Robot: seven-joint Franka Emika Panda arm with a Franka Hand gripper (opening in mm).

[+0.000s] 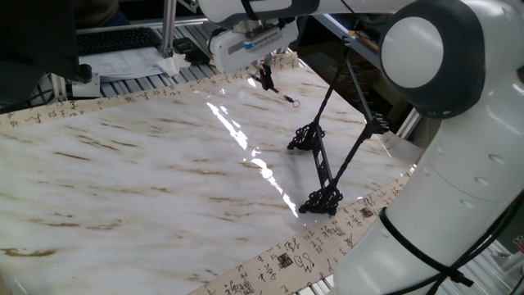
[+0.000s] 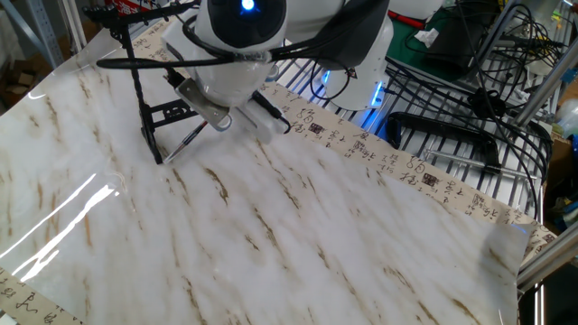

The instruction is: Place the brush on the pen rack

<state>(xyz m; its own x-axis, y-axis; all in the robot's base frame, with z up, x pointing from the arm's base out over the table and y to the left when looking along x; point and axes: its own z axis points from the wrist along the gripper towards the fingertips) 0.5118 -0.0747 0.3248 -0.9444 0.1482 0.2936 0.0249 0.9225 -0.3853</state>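
The brush (image 1: 281, 93) is a thin dark stick with a small loop at its near end. It hangs tilted well above the marble top at the far edge, and my gripper (image 1: 264, 78) is shut on its upper part. In the other fixed view the brush (image 2: 185, 143) slants down to the left from under the white hand (image 2: 217, 108), right beside the pen rack (image 2: 137, 86). The pen rack (image 1: 321, 168) is black, with two scrolled feet on the table and thin rods rising to the right of the gripper. The brush rests on none of its rods.
A paper strip with calligraphy (image 1: 311, 250) borders the marble top (image 1: 147, 180). The white robot arm (image 1: 458, 147) fills the right side. A keyboard (image 1: 115, 38) and papers lie beyond the far edge. Wire racks and cables (image 2: 461, 117) stand behind the table.
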